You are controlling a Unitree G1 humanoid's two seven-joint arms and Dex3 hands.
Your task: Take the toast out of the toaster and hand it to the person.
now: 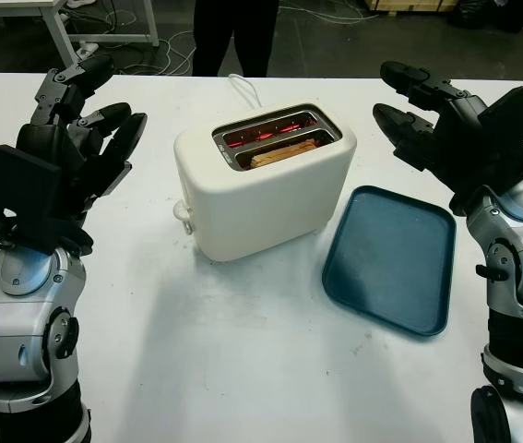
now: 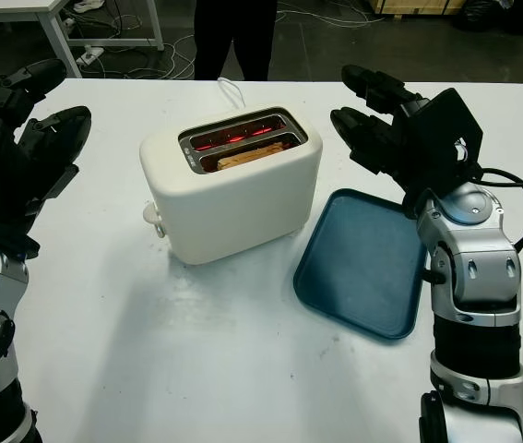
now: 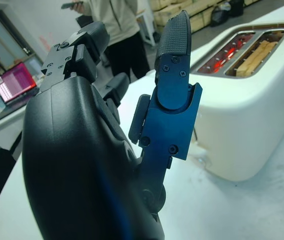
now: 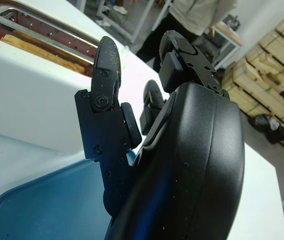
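A cream toaster [image 1: 261,189] stands in the middle of the white table, its slots glowing red. A slice of toast [image 1: 284,151] sits low in the nearer slot, its top edge just showing. My left hand [image 1: 90,115] is open and raised to the left of the toaster, apart from it. My right hand [image 1: 409,106] is open and raised to the toaster's right, above the far end of the tray. A person [image 1: 233,37] in dark trousers stands beyond the table's far edge.
A dark blue tray [image 1: 392,258] lies flat on the table to the right of the toaster. The toaster's white cord [image 1: 243,89] runs toward the far edge. Another white table [image 1: 58,23] and floor cables are behind at the left.
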